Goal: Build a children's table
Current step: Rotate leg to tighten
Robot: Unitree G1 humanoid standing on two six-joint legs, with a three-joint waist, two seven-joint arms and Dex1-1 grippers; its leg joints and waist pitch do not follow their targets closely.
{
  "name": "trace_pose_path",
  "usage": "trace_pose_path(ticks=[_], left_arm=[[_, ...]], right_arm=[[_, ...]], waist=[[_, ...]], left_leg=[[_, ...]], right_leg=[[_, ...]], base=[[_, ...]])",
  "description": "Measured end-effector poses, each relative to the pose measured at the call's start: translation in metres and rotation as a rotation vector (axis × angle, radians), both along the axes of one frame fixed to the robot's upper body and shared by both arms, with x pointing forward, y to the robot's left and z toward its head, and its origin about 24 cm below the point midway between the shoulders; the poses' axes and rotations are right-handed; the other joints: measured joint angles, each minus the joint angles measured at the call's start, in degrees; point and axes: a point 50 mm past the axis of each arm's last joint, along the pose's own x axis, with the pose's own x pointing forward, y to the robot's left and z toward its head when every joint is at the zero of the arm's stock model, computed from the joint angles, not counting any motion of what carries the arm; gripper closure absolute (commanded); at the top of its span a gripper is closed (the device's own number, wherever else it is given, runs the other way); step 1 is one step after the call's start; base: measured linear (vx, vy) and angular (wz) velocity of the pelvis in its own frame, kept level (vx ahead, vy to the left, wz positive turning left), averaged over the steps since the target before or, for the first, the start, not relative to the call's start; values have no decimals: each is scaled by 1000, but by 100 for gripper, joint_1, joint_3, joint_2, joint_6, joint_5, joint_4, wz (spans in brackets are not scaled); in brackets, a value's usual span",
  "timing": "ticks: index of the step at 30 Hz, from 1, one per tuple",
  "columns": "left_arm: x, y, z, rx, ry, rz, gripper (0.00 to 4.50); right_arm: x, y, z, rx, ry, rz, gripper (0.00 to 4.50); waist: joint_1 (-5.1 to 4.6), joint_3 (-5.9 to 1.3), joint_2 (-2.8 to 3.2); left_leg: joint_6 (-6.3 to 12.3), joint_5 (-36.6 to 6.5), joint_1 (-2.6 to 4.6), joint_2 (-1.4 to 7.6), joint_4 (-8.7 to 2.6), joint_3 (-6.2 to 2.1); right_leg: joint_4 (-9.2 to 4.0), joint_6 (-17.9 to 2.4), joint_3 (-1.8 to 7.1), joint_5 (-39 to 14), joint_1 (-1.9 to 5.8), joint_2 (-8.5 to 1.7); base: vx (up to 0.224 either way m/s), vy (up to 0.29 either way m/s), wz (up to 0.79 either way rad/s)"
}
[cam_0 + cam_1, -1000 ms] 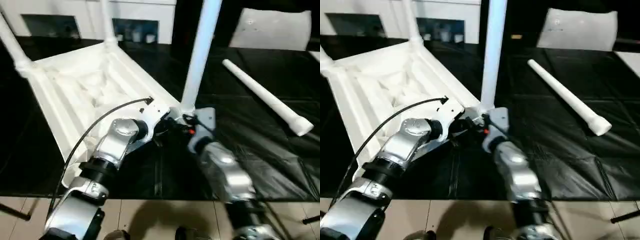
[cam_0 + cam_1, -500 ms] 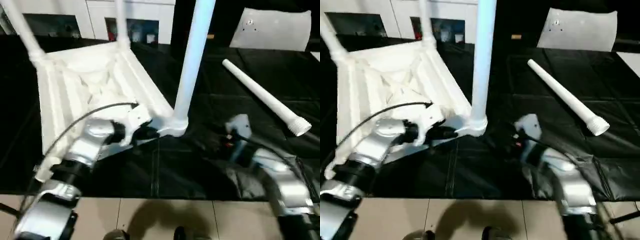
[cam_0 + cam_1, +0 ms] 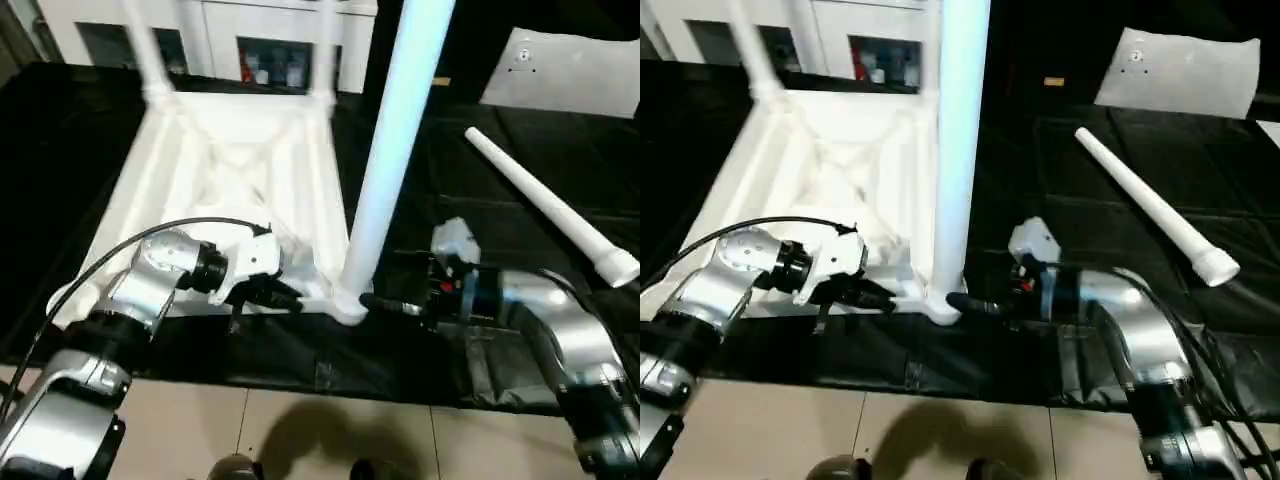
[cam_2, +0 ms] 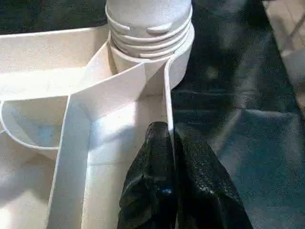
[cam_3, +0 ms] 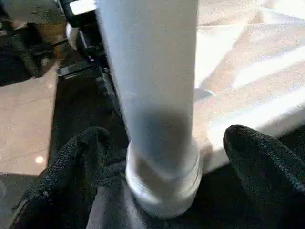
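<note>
The white tabletop (image 3: 230,170) lies upside down on the black mat, ribs facing up. Two legs (image 3: 145,50) stand in its far corners. A third leg (image 3: 395,150) stands upright in the near right corner socket (image 3: 345,300). A loose leg (image 3: 545,205) lies on the mat to the right. My left gripper (image 3: 285,297) is shut on the tabletop's thin rim wall (image 4: 167,95), right beside that socket. My right gripper (image 3: 385,303) is open, its fingers (image 5: 83,152) spread on either side of the standing leg's base (image 5: 162,176).
A flat white sheet with a small hole (image 3: 575,70) lies at the back right. A white cabinet with glass doors (image 3: 230,40) stands behind the table. The black mat (image 3: 520,290) ends at a light floor strip (image 3: 350,430) close to me.
The tabletop has turned and come nearer to me, with my left gripper on its rim. My right gripper left the leg's base, drew off to the right and came back open around it.
</note>
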Motion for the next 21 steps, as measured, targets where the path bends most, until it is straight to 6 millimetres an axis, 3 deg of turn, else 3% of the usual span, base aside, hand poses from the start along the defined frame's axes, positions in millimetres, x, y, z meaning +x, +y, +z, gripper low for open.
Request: trace_pose_path(ticks=[3,21], left_arm=[[0,0,1,13,6,-32,450],[1,-3,1,32,7,-100,450]], right_arm=[[2,3,1,-10,10,44,61],[4,13,-9,-26,66,152,210]], waist=[[16,1,-3],[49,0,-7]], left_leg=[[-13,-8,-1,5,25,-1],[-33,-13,-5,12,44,-3]], right_leg=[[30,1,1,-1,-4,0],[45,-1,-3,1,-4,-1]], base=[[0,0,0],[0,0,0]])
